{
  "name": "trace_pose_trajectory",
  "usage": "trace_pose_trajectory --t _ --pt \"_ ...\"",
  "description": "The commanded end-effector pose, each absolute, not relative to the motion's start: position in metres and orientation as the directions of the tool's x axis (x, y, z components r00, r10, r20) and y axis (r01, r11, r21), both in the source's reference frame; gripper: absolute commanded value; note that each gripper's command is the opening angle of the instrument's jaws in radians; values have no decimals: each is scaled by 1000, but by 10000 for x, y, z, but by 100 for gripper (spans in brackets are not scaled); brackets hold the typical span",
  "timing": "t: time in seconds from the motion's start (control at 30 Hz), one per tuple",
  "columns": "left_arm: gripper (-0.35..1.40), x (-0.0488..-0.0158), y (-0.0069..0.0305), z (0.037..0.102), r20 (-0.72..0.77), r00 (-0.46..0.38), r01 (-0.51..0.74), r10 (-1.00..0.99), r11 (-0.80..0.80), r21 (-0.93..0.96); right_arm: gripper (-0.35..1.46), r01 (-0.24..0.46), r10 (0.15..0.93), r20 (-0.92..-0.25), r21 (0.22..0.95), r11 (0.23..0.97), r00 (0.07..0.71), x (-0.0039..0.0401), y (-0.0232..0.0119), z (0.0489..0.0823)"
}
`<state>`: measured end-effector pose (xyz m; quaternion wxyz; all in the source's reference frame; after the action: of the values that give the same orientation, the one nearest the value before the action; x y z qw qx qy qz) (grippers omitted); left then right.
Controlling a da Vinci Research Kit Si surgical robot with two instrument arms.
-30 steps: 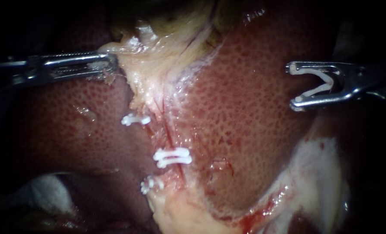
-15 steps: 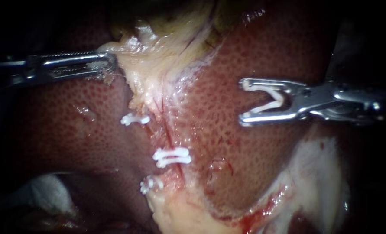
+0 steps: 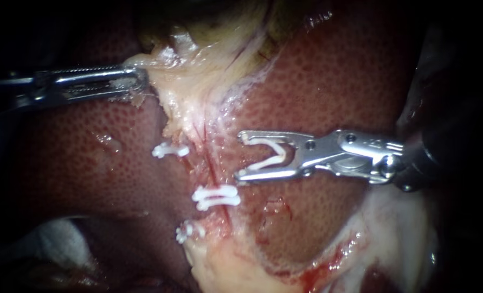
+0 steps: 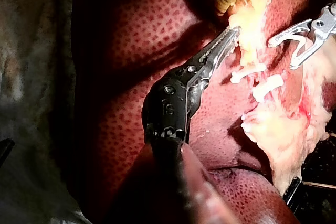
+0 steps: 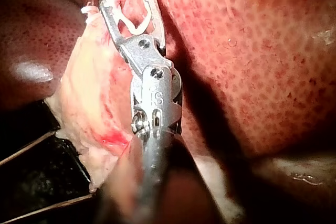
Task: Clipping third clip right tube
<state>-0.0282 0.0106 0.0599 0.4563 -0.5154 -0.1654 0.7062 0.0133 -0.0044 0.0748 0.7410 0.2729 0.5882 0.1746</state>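
Right instrument (image 3: pixel 239 155), jaws spread wide yet gripping an open white clip (image 3: pixel 263 142) seated against both, hovers over the liver (image 3: pixel 317 81), tips just beside the red tube (image 3: pixel 211 168) (two set clips (image 3: pixel 216 197) sit along it); left instrument (image 3: pixel 138 81) clamps pale tissue (image 3: pixel 198 81).

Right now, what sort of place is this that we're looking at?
Most likely a surgical bench setup: a liver lies exposed, white clips sit across a tube, and the left instrument grips pale tissue while the right instrument carries an open clip.
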Motion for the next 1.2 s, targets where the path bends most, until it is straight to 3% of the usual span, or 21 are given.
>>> trace_pose_trajectory --t 0.03,0.3,0.67,1.2 --pt "-35 -282 106 598 -577 -52 -475 815 -529 -703 50 63 583 -774 613 788 248 136 -44 750" --pt "-35 -284 106 597 -578 -51 -479 815 -527 -702 50 59 588 -763 622 781 268 157 -46 763" --pt "-35 -288 104 596 -577 -52 -475 815 -529 -704 50 115 622 -729 671 733 287 181 -52 772" --pt "-35 -287 105 599 -578 -52 -474 815 -529 -704 49 210 710 -656 755 621 258 191 -64 745"
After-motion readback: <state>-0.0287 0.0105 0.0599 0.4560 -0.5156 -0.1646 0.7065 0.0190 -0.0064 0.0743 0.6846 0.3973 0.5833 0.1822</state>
